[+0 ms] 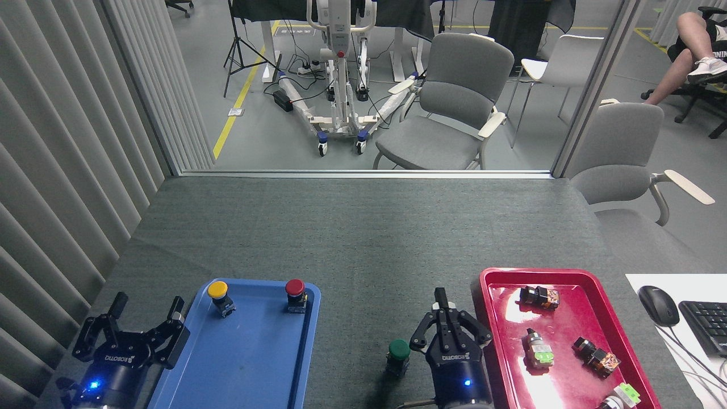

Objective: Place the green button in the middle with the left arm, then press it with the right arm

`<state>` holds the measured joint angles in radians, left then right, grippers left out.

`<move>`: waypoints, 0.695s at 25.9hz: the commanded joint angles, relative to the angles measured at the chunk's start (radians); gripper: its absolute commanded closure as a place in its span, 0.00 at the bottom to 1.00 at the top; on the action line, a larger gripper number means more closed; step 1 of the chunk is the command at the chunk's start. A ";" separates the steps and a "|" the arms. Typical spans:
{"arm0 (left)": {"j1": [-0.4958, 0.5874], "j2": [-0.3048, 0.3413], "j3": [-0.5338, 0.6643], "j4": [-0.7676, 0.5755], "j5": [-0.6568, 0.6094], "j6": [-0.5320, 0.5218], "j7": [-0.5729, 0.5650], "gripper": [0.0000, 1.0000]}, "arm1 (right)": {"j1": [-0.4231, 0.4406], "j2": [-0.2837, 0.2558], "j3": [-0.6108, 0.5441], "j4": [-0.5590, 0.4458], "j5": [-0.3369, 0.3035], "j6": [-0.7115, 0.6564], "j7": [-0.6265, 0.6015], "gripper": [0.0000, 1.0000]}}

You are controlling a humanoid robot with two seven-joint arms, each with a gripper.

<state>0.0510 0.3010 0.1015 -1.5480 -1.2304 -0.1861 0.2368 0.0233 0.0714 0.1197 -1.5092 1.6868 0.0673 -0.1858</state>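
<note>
Down at the bottom left of the frame, my left gripper (133, 324) sits over the table just beside the blue tray (250, 363). Its fingers are spread apart and hold nothing. A small blue light glows on its wrist.

At the bottom, a bit right of the middle, is my right gripper (448, 318). Its fingers point up the frame and are drawn close together, with nothing between them. Its fingertips come near the left edge of the red tray (573, 278).

Just to the left of the right gripper, the green button (398, 355) stands upright on the bare grey table (363, 238), between the two trays. The gripper is beside it, not on top of it, and I cannot tell if they touch.

A little higher up, in the top part of the blue tray, stand a yellow button (219, 296) and a red button (295, 293), well apart from each other. The red tray holds several small switch parts (539, 296).

At the right edge lie a black mouse (658, 305) and part of a keyboard (707, 324) on something white.

Past the far end of the table, in the upper half of the frame, stand grey chairs (454, 102) on the floor.
</note>
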 commanded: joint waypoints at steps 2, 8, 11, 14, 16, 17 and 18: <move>0.003 0.000 0.003 -0.007 -0.001 0.001 0.001 0.00 | -0.017 -0.008 -0.104 0.000 -0.029 -0.103 0.040 0.00; 0.004 -0.010 0.006 0.000 -0.001 0.001 0.001 0.00 | 0.003 -0.024 -0.221 0.004 -0.108 -0.201 0.042 0.00; 0.006 -0.040 0.015 0.002 -0.006 0.001 -0.001 0.00 | 0.007 -0.039 -0.253 0.012 -0.110 -0.221 0.042 0.00; 0.006 -0.042 0.015 0.003 -0.006 0.004 -0.001 0.00 | 0.020 -0.045 -0.273 0.017 -0.110 -0.235 0.040 0.00; 0.012 -0.042 0.015 0.003 -0.004 0.020 0.001 0.00 | 0.033 -0.050 -0.282 0.018 -0.110 -0.248 0.039 0.00; 0.017 -0.042 0.015 0.003 -0.004 0.028 0.001 0.00 | 0.041 -0.048 -0.284 0.018 -0.110 -0.251 0.037 0.00; 0.017 -0.042 0.015 0.002 -0.004 0.036 0.001 0.00 | 0.049 -0.048 -0.285 0.018 -0.108 -0.250 0.037 0.00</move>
<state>0.0621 0.2607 0.1162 -1.5451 -1.2358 -0.1686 0.2364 0.0526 0.0254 -0.1546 -1.4923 1.5776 -0.1731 -0.1402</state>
